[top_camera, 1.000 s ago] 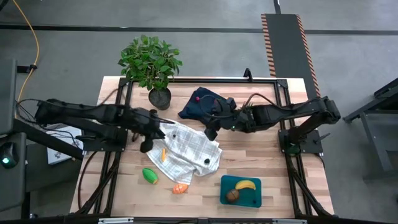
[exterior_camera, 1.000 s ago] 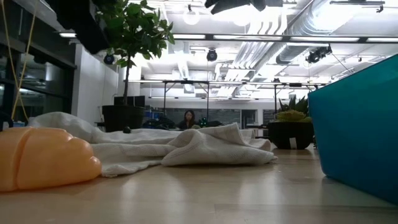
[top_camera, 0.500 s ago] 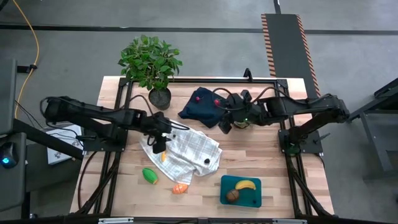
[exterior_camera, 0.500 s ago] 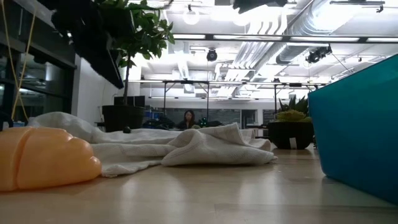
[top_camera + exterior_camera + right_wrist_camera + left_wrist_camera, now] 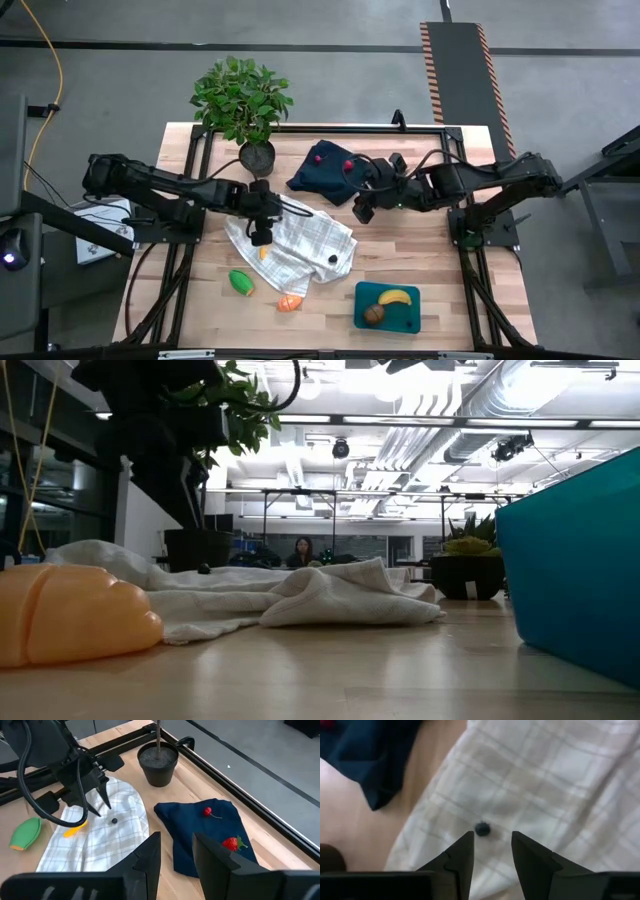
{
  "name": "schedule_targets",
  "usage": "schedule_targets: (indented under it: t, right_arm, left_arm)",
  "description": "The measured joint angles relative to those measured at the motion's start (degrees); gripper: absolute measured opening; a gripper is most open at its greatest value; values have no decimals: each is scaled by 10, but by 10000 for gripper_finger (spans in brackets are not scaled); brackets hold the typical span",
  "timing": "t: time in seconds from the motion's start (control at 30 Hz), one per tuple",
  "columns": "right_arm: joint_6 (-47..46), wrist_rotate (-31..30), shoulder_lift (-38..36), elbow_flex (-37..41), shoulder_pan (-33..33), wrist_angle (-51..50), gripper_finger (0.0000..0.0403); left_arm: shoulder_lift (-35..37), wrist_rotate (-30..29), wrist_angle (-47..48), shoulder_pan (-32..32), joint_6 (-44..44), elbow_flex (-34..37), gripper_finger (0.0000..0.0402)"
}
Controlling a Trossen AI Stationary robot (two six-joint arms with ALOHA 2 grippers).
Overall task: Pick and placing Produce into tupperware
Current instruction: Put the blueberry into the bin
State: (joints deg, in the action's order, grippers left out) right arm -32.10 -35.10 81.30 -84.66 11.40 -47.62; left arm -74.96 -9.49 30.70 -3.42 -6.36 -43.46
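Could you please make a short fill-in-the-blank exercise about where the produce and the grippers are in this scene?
1. The banana and the brown round piece lie inside the teal ____.
2. The two red berries rest on the dark ____ cloth.
3. The left gripper hangs over the white ____ cloth, near a small dark berry.
4. The right gripper, holding nothing, is beside the navy cloth, with its fingers ____.

Missing words: tupperware; navy; checked; apart
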Motion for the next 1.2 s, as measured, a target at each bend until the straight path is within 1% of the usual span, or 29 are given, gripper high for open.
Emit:
schedule_targets:
  t: [0.07, 0.13, 0.3, 0.4, 0.57, 0.8, 1.07, 1.2]
  right_arm:
    - [0, -3, 0, 0, 3, 0, 103]
    - [0, -4, 0, 0, 3, -1, 103]
    - [-3, -5, 0, 0, 3, -2, 103]
    - [-5, -5, 0, 0, 4, -2, 103]
    - [-6, -5, 0, 0, 7, -2, 103]
    - [-13, -12, 0, 0, 7, -3, 103]
    - [-15, -12, 0, 0, 6, -3, 103]
    - [-15, -17, 0, 0, 6, -3, 103]
  left_arm:
    - [0, -13, -3, -2, 1, 0, 116]
    - [0, -12, -4, -15, 1, 0, 116]
    - [0, 16, -16, -53, 1, 24, 121]
    - [1, 51, -25, -68, 3, 41, 122]
    - [1, 76, -51, -71, 24, 58, 118]
    - [1, 75, -83, -71, 89, 59, 120]
    - [1, 73, -85, -71, 143, 59, 120]
    - [1, 78, -104, -71, 160, 59, 120]
